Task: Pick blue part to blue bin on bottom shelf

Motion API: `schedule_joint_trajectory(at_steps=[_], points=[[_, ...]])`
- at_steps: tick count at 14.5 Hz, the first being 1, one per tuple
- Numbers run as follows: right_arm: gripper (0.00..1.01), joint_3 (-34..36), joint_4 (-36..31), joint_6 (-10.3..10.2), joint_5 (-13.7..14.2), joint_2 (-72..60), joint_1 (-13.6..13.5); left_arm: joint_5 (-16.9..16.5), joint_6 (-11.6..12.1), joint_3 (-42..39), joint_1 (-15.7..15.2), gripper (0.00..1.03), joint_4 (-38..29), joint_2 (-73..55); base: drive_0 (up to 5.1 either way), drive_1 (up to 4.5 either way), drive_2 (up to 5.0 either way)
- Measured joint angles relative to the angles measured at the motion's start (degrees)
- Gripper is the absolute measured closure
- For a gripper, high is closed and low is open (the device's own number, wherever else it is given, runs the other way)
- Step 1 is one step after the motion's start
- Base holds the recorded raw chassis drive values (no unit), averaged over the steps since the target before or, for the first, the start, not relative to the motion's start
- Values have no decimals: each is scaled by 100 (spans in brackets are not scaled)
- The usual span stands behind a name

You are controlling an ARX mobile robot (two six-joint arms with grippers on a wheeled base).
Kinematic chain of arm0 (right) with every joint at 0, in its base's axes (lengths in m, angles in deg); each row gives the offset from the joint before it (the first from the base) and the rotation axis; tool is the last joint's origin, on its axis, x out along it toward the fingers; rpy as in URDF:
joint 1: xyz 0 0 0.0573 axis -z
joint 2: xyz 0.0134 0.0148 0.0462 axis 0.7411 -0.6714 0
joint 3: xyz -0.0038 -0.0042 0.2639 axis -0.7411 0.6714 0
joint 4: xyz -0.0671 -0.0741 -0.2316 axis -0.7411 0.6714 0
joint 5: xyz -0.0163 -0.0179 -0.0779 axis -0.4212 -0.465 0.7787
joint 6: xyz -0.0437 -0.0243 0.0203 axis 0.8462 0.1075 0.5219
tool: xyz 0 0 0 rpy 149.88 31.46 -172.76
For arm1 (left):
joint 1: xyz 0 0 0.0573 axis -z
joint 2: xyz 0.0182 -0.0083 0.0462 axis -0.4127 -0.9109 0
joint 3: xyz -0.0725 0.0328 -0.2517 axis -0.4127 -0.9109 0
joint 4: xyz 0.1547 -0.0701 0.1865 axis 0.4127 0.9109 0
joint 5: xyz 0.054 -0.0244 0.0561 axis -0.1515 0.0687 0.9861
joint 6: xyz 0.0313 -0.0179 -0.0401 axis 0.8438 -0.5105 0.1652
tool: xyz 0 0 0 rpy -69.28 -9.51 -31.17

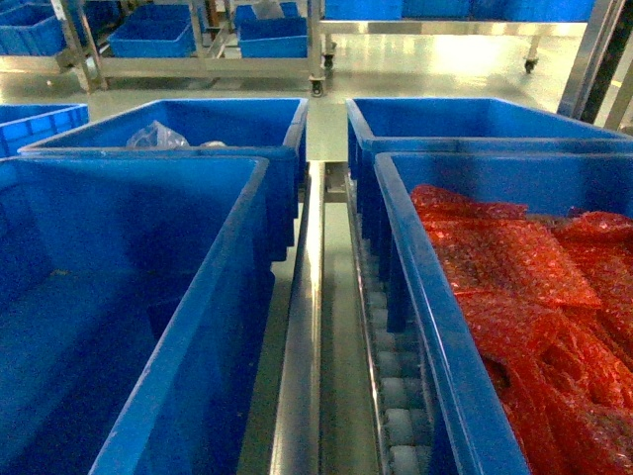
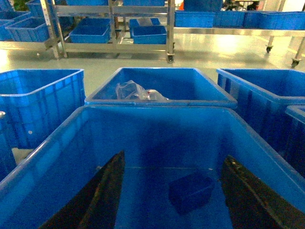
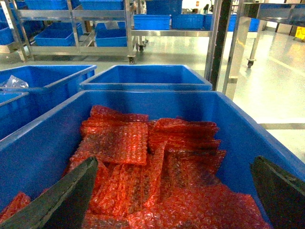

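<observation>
Hovering over the near-left blue bin (image 2: 57, 157), the left gripper (image 2: 174, 191) is closing its half-open jaws, empty, above the blue part (image 2: 190, 191) lying on the bin floor. Behind it, a second bin holds a clear plastic bag (image 2: 131, 89). At right, the right gripper (image 3: 176, 191), jaws spread, hangs over red bubble-wrap pouches (image 3: 157, 162).

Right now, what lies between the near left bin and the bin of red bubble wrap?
In the head view, a steel divider rail and a white roller track run between the near left bin and the red bubble-wrap bin.
</observation>
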Motion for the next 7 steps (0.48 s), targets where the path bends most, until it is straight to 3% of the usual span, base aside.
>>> schedule_joint_trajectory(at_steps=[1,2,3,7], points=[[3,0,0,0,-2,0,0,-466,-2,-313,-372,85,577,804,0,0,0],[3,0,0,0,-2,0,0,-686,-2,-481,-669,95,236,844,0,0,0],[3,0,2,0,0,0,0,-643,-35,-588,-739,101,459,1005,0,0,0],[3,0,0,0,0,0,0,-723,-35,-629,-693,101,1456,2109,0,0,0]])
